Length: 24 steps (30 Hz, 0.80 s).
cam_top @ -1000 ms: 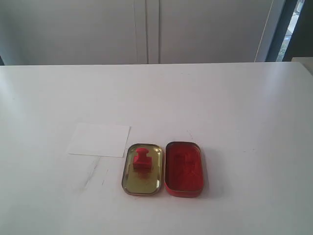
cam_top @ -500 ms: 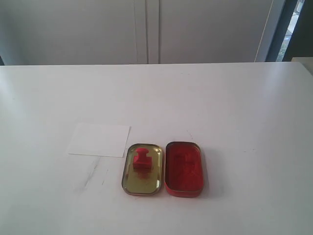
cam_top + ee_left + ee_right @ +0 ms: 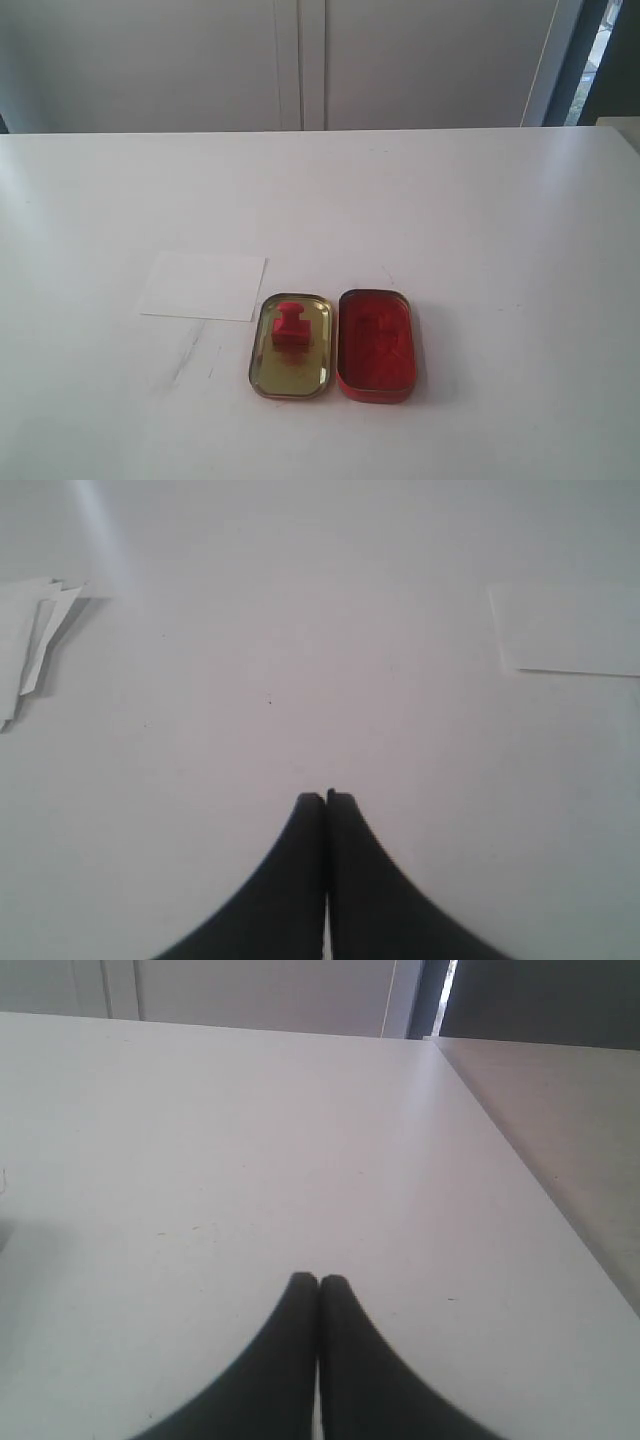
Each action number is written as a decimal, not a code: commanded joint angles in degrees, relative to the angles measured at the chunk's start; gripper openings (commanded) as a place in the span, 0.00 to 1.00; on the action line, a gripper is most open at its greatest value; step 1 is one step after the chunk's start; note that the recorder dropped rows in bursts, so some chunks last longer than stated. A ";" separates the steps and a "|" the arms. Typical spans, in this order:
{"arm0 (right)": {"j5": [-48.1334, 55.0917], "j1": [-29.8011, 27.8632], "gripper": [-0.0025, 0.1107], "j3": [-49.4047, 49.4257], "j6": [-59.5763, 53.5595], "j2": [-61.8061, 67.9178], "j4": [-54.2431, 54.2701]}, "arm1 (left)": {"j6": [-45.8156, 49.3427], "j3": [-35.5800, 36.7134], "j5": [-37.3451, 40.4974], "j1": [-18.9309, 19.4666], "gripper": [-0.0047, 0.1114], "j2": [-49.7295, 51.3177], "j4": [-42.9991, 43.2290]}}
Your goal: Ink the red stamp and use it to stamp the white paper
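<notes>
One red stamp [image 3: 290,326] stood upright in one gold lid [image 3: 262,372], beside one red ink tin [image 3: 376,386]; one white paper [image 3: 203,285] lay near on the worktop [image 3: 450,220]. The left jaws and right jaws were closed, empty.

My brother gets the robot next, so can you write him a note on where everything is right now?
Left gripper: shut, empty, over the table.
Right gripper: shut, empty, also over the table.
Stamp: upright in the gold lid, which sits beside the open ink tin.
Paper: flat, just left of the lid and farther back in the exterior view.
Done: nothing; no mark shows on the paper.
Left: grasp the stamp, press it into the ink tin, then press it on the paper.
</notes>
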 commanded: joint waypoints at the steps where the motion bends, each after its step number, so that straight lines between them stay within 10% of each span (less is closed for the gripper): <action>1: -0.81 -0.18 0.02 0.32 0.01 -0.36 -0.47 | -0.50 0.22 -3.30 0.20 0.04 -0.28 -0.26; 24: -0.81 -0.18 0.02 0.32 0.01 -0.36 -0.47 | -0.50 0.22 -14.49 0.20 0.04 -0.28 -0.26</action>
